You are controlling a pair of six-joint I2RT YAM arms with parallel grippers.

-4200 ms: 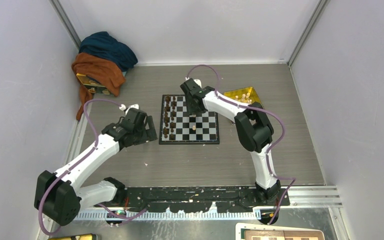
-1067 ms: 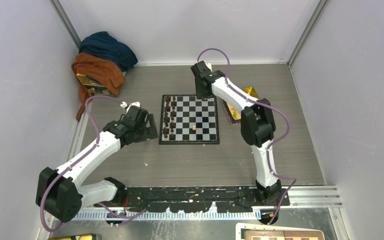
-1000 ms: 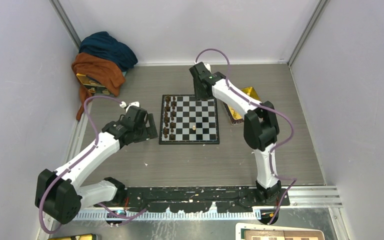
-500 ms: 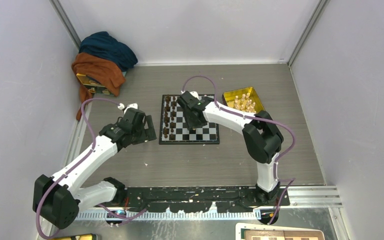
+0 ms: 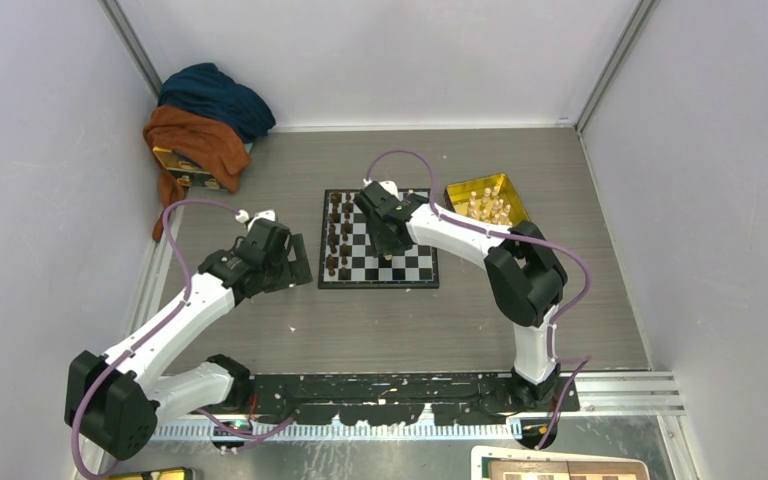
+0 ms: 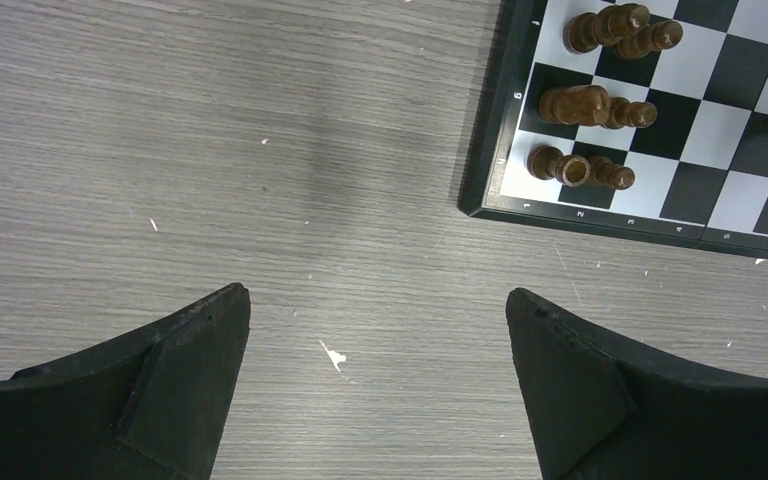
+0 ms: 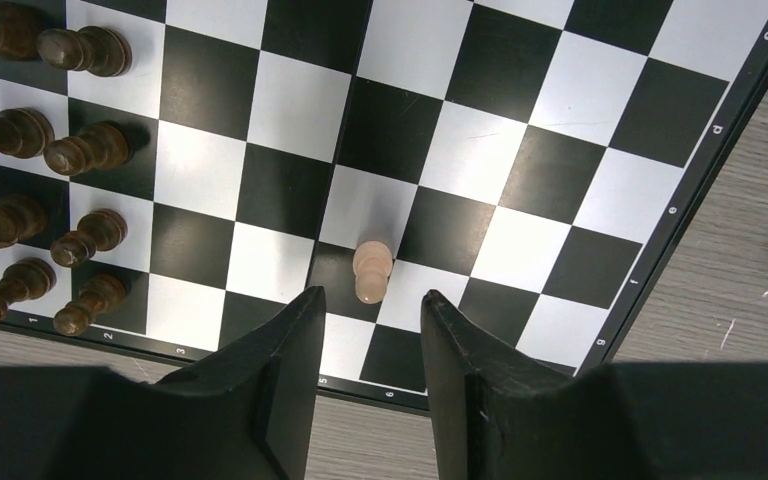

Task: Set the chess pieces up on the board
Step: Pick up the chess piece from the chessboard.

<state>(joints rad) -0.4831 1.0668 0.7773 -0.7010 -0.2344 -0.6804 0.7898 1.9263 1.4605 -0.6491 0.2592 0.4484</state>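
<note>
The board (image 5: pixel 415 262) lies mid-table, with dark brown pieces (image 5: pixel 338 235) in two columns along its left side. One light-tan chess piece (image 7: pixel 372 270), a pawn, stands alone on the board (image 7: pixel 480 150) near its front edge. My right gripper (image 7: pixel 372 296) hovers over it, partly open and closing, and the pawn's top sits just between the fingertips. In the top view the right gripper (image 5: pixel 388 245) covers that spot. More light chess pieces (image 5: pixel 485 205) stand in the yellow tray. My left gripper (image 6: pixel 375 295) is wide open over bare table, left of the board's corner (image 6: pixel 505 200).
The yellow tray (image 5: pixel 457 190) sits just right of the board's far corner. A heap of blue and orange cloth (image 5: pixel 205 120) covers a yellow box at the back left. Grey walls close in the table on three sides.
My right arm swung back from the board's far edge near the tray to a spot over the lone light pawn. The left arm barely shifted.
</note>
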